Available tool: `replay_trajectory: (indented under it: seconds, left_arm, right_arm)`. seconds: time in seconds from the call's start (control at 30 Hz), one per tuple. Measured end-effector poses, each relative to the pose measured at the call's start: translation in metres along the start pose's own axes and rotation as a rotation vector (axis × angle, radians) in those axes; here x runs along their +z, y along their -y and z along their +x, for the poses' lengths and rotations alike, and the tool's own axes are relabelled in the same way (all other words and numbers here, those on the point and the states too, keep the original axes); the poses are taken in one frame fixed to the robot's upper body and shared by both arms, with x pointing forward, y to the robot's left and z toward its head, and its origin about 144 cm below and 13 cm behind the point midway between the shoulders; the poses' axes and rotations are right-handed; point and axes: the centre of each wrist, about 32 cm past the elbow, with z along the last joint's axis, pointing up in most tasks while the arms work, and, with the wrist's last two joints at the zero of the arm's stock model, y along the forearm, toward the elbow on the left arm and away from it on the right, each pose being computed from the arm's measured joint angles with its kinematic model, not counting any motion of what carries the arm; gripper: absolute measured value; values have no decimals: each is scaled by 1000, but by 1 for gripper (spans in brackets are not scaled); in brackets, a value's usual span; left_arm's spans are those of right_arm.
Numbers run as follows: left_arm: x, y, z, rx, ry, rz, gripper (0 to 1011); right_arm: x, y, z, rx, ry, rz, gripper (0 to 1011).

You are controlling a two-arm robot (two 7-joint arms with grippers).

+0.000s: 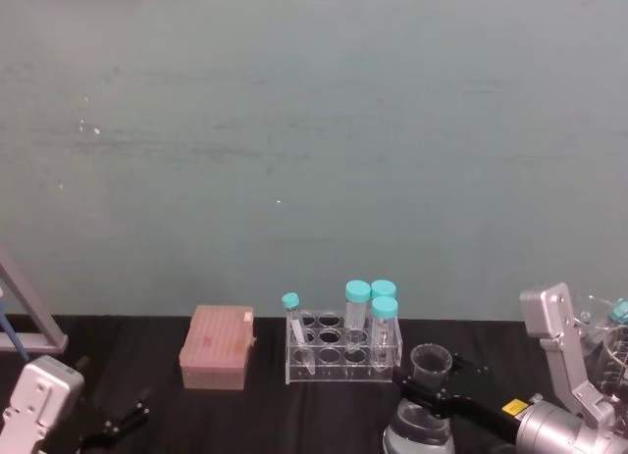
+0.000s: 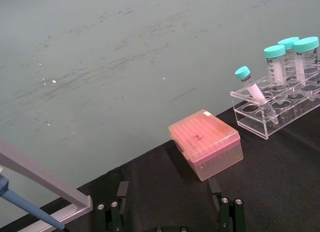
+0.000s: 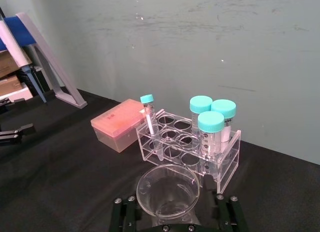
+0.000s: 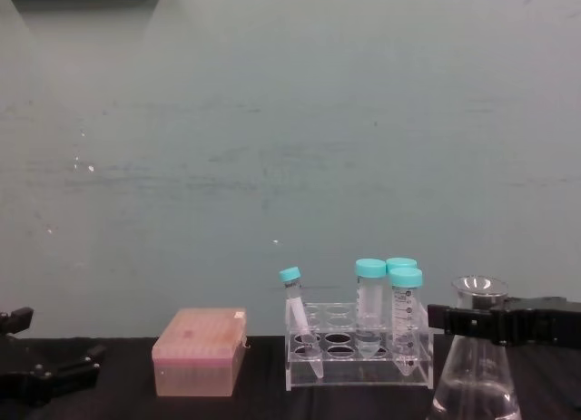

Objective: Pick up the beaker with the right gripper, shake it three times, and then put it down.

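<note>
One beaker (image 4: 475,384) in right gripper (image 4: 495,322) jaws, four tubes (image 4: 371,317) racked

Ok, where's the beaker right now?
In the head view the beaker sits low on the right, just in front of the clear tube rack, with the right gripper around its neck.

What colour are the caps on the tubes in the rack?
Teal. The caps on the tubes show best in the right wrist view, standing in the clear rack.

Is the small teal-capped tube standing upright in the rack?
No: in the chest view the small tube leans at a slant in the clear rack, unlike the three upright large tubes.
</note>
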Motion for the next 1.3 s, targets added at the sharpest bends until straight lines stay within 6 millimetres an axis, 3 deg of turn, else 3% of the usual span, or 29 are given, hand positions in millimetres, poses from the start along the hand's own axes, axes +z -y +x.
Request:
replay_trajectory:
  seconds: [0.33,0.87,1.3]
  left_arm:
    - [0,0,0,0,0,0,1000]
    - [0,0,0,0,0,0,1000]
    - [0,0,0,0,0,0,1000]
  right_arm:
    - [0,0,0,0,0,0,997]
    - [4,6,0,9,34,57,1000]
    - [34,18,2,-70,54,235,1000]
